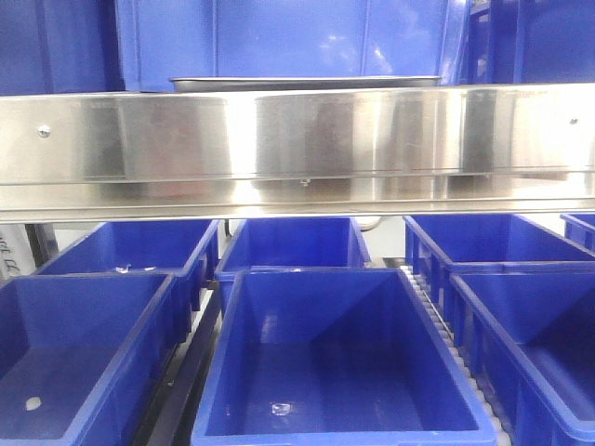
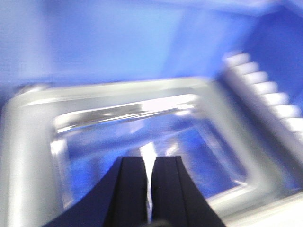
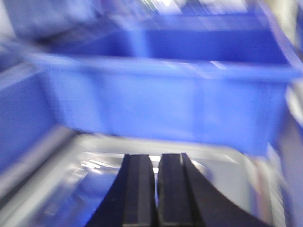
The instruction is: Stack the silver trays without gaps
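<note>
Both our tools — left tool (image 2: 149,189), right tool (image 3: 155,189) — look nearly shut, empty, above a silver tray (image 2: 28,156); next we grip its rim.

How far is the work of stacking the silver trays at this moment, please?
Done: cannot be confirmed. The front view shows only one silver tray rim on the upper shelf behind the steel rail; whether it is already a stack is hidden. In hand: nothing; the left gripper and the right gripper are both closed and empty, each above a blurred tray. Left: checking and closing any gap.
</note>
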